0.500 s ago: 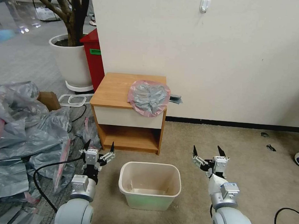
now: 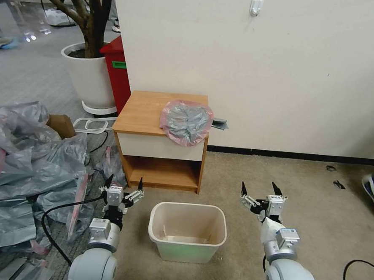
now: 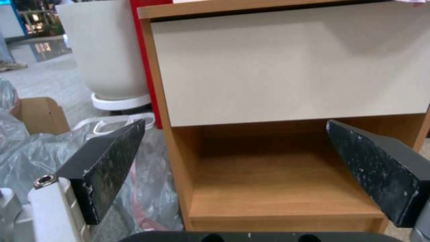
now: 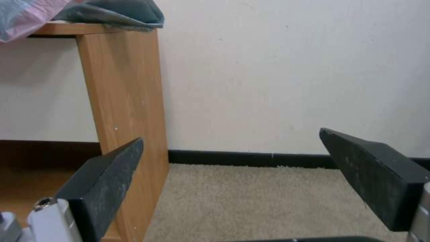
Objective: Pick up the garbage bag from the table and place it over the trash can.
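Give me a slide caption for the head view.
Open grippers, left and right, flank the trash can; garbage bag on table.

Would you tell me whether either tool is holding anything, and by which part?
Nothing is held. The left tool and right tool are open and empty; the garbage bag lies on the table.

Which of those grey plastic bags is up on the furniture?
The garbage bag with the pink rim, lying alone on the table; the other grey bags are heaped on the floor.

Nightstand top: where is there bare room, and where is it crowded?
The table is bare left of the garbage bag, which covers its right front corner. Carpet right of the trash can is open; the bag heap crowds the left.
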`<state>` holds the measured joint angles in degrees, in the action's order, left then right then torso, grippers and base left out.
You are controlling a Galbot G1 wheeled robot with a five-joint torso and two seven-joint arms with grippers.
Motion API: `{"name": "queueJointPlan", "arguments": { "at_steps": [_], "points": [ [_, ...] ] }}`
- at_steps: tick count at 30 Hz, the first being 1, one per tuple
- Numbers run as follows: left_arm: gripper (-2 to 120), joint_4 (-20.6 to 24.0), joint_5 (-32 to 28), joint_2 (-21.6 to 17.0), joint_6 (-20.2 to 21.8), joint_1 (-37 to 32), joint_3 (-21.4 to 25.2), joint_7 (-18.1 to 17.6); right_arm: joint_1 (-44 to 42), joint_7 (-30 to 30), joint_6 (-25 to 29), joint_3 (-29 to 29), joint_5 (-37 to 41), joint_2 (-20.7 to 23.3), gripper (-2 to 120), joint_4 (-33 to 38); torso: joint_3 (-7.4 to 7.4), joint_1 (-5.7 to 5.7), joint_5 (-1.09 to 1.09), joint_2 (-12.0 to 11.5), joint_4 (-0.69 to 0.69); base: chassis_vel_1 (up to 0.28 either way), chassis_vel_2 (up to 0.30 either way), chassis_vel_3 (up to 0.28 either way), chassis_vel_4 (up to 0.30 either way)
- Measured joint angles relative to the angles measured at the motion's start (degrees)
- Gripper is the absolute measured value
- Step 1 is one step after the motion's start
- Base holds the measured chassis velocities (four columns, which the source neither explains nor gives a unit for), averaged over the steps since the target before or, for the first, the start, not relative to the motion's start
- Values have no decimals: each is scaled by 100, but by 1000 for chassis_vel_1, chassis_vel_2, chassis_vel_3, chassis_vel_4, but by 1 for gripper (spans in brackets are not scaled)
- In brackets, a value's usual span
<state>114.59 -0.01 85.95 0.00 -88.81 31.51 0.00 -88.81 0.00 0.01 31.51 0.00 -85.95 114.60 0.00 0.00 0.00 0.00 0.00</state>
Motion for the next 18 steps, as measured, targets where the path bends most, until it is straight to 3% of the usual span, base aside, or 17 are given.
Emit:
{"name": "queueJointPlan", "arguments": {
  "at_steps": [13,17,18],
  "points": [
    [100,7,-33,-34,0,-4,0,-1,-26,-4,1,10,16,-8,100,38,0,0,0,0,0,0,0,0,0],
    [100,43,-191,-166,-20,-25,-3,-5,-325,-85,56,170,204,-144,100,517,0,-1,2,0,2,0,0,0,0],
    [100,79,-352,-289,-56,-54,-8,-3,-511,-131,111,273,315,-225,100,816,0,0,-6,0,-1,0,0,0,0]
  ]
}}
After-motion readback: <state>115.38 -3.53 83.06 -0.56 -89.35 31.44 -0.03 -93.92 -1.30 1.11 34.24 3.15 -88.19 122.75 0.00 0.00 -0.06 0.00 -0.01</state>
